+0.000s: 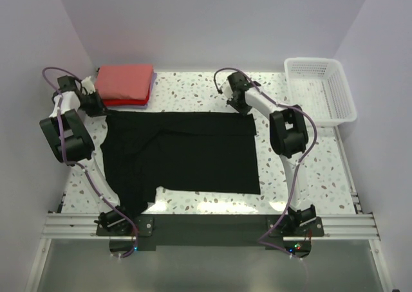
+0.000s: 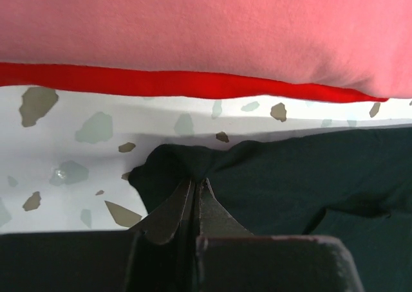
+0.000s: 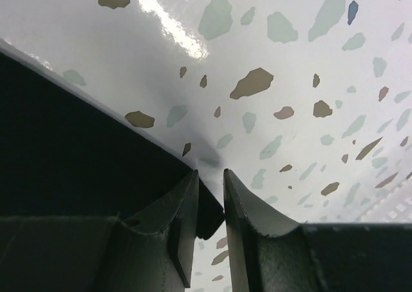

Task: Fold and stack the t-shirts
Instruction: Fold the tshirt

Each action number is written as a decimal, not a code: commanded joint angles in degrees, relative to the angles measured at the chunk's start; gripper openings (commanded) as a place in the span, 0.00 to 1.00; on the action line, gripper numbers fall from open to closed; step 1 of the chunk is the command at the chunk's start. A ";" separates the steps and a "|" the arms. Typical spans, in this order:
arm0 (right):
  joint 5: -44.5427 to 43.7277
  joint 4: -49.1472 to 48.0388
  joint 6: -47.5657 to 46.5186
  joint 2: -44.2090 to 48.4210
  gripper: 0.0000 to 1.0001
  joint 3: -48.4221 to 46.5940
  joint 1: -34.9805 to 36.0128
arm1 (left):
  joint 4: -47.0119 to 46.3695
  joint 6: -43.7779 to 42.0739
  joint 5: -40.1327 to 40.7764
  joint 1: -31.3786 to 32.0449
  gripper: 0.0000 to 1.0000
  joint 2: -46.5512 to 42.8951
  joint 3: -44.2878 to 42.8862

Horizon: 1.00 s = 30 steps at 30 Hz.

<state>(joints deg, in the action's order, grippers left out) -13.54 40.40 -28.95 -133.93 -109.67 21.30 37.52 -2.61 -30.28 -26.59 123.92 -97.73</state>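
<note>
The black t-shirt [image 1: 187, 154] lies spread flat on the speckled table, partly folded over itself. My left gripper [image 1: 103, 109] is at its far left corner, jaws shut on a pinch of the black cloth [image 2: 193, 166] just in front of the stack. My right gripper [image 1: 245, 108] is at the far right corner. Its jaws stand a narrow gap apart [image 3: 210, 176], with the black corner [image 3: 209, 211] lying between them on the table. A folded stack of coral-red t-shirts [image 1: 125, 81] with a thin purple-blue one [image 1: 152, 86] sits at the back left and fills the top of the left wrist view [image 2: 206, 28].
A white plastic lattice basket [image 1: 320, 89] stands at the back right. White walls close the table on the left, back and right. A metal rail [image 1: 206, 224] with both arm bases runs along the near edge.
</note>
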 commanded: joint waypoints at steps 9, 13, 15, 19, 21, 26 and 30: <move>1.05 4.77 0.12 -3.71 0.45 -1.24 -0.38 | -1.40 -0.28 2.96 -0.92 0.25 3.87 -4.13; 5.45 6.79 1.44 0.06 0.68 -5.36 -0.21 | -0.95 -1.87 1.54 -0.92 0.36 1.43 -3.78; 6.15 9.16 2.06 1.47 0.70 -7.48 -0.21 | 0.88 -3.27 2.07 -0.92 0.40 0.19 -3.34; 8.26 10.40 1.97 7.26 0.72 -5.76 -0.21 | 2.04 -5.64 2.68 -1.01 0.41 -5.77 0.08; 11.58 10.92 2.67 11.21 0.71 -3.20 -0.12 | 1.16 -6.87 2.60 -0.92 0.42 -7.98 3.85; 12.57 12.51 6.44 14.92 0.66 4.01 1.11 | 2.65 -7.94 2.51 -1.10 0.42 -11.33 8.25; 13.88 9.52 9.17 18.34 0.57 10.25 1.46 | 1.86 -9.15 0.24 -1.10 0.40 -13.87 12.12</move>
<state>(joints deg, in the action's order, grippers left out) -1.98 50.39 -23.53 -118.37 -102.96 22.48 38.96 -9.13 -27.73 -27.00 112.62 -88.16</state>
